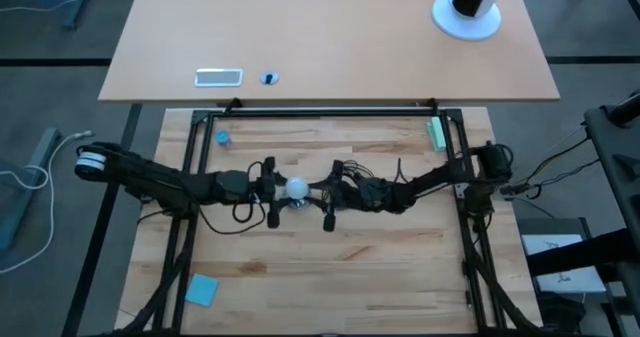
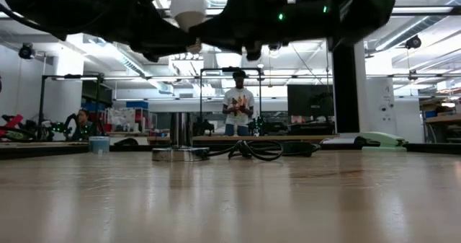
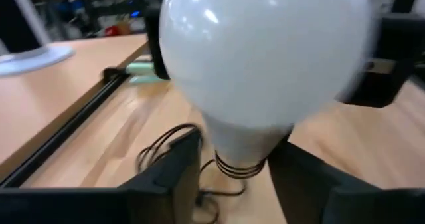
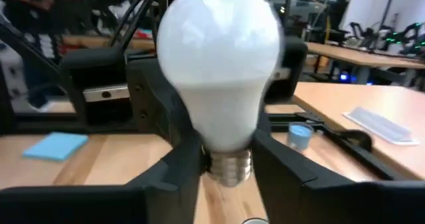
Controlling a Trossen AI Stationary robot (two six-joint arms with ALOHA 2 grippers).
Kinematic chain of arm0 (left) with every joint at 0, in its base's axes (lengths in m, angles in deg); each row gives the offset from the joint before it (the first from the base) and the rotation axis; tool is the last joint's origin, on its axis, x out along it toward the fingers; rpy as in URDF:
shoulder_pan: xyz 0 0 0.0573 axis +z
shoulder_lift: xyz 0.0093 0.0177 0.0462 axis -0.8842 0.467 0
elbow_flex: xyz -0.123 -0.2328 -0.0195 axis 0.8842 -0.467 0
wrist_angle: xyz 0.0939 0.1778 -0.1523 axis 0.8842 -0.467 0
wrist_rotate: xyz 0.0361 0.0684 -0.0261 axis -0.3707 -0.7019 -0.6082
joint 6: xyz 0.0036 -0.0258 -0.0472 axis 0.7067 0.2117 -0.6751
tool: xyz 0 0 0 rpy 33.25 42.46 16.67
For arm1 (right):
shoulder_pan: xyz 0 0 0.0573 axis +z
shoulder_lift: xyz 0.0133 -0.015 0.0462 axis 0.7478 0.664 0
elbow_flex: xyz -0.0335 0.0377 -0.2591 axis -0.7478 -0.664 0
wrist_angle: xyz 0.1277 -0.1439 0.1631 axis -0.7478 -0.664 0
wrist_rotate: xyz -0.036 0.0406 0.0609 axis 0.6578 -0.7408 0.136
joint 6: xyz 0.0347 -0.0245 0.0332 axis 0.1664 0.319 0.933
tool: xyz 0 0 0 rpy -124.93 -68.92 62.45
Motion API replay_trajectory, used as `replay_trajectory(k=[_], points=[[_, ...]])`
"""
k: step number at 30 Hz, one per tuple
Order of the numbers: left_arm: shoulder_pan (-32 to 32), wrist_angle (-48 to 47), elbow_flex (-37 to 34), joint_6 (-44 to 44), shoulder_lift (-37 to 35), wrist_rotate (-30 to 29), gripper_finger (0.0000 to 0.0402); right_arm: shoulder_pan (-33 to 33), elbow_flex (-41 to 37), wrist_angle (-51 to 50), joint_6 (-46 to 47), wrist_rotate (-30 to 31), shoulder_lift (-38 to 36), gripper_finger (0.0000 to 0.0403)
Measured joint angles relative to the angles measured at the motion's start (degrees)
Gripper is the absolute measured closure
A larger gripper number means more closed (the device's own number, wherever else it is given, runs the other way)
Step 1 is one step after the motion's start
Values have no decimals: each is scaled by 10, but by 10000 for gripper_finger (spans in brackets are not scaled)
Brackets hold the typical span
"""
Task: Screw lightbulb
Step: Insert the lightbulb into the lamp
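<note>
Lightbulb [image 1: 297, 187]: white, frosted, pear-shaped, with a short silvery screw base; held in the air above the middle of the wooden table [image 1: 330, 267], between the two arms. In the low view it shows at the top, well clear of the table top.

Left gripper [image 1: 272, 189]: reaches in from the left side and meets the bulb at mid-table. Its wrist view shows the bulb's narrow neck and threaded base sitting between the two dark fingers [image 3: 166, 174], which stand close on either side; whether they press on it cannot be told.

Right gripper [image 1: 325, 192]: reaches in from the right side and faces the left gripper across the bulb. Its wrist view shows the fingers [image 4: 176, 161] closing against the neck just above the screw base, seemingly clamped on it.

Socket disc [image 2: 180, 153]: round, silver, flat on the table in the low view, with a black cord [image 2: 252, 150] coiled beside it.

Blue cap [image 1: 222, 136]: small, round, near the far left corner of the wooden table.

Blue pad [image 1: 201, 290]: flat square, near left corner.

Person [image 2: 238, 106]: standing in the room beyond the table.
</note>
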State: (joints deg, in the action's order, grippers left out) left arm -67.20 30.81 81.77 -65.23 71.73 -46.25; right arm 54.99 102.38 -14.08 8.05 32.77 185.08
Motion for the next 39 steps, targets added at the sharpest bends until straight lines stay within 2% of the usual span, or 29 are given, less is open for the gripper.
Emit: replay_trajectory(k=[3,7,16,24,28,31,34,37,39], points=[[1,-52,0,0,-19,-20,215,-18,-8,29,21,-35,26,305],[2,-82,0,3,-22,-58,227,-36,-6,27,41,-69,49,333],[11,-91,-1,13,12,-78,304,-42,-6,-1,28,-71,33,386],[11,-88,0,12,23,-81,395,-42,-6,-22,21,-69,24,396],[10,-87,0,6,21,-81,379,-42,-7,-80,35,-68,17,396],[9,-86,0,-1,19,-60,363,-42,-7,-178,59,-64,-15,396],[7,-85,0,-10,23,-10,348,-42,-8,-306,85,-37,-58,396],[6,-92,0,-22,33,-6,335,-43,-9,-409,130,11,-92,396],[6,-92,0,-26,41,-17,328,-50,-9,-452,158,19,-106,395]])
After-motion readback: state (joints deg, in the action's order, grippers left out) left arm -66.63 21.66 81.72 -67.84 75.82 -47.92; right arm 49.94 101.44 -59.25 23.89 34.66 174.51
